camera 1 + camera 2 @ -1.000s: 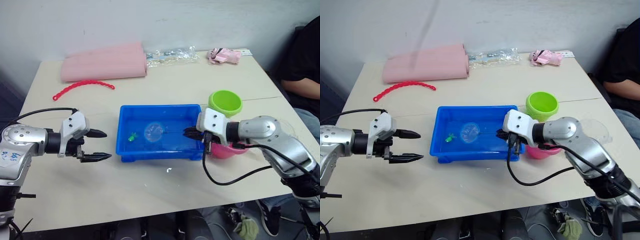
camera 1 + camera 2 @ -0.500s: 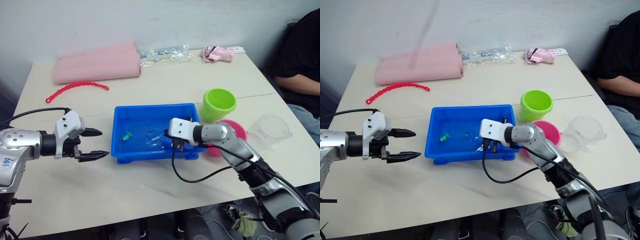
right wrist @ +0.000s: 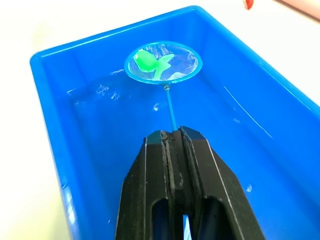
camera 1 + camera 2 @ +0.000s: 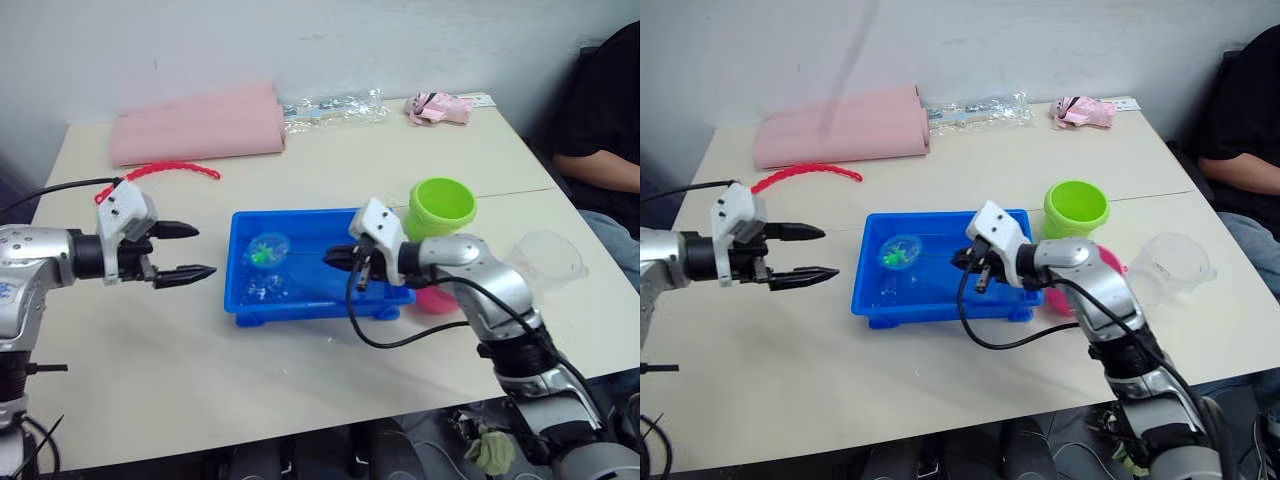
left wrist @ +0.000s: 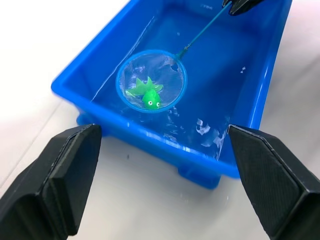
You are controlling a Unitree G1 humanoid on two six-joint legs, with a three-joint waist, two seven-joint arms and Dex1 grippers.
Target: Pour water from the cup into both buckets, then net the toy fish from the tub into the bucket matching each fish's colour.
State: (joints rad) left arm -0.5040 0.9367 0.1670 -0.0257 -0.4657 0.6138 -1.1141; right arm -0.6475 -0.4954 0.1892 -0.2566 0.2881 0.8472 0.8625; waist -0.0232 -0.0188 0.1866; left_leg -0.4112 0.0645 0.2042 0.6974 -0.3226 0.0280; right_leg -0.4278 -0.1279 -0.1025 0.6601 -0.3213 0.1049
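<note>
The blue tub stands mid-table with water in it. My right gripper is shut on the thin handle of the net, over the tub's right half. The net's ring sits at the tub's left end with a green toy fish lying in its mesh. To the left of the tub, my left gripper is open and holds nothing. The green bucket stands just right of the tub. In front of it the pink bucket is partly hidden by my right arm. The clear cup stands further right.
Along the far edge lie a pink rolled mat, a clear plastic bag and a small pink bundle. A red beaded chain lies behind my left gripper. A person in black sits at the right.
The green fish that floated loose in the tub's left half now lies in the net. My right gripper swept the net leftwards through the water.
</note>
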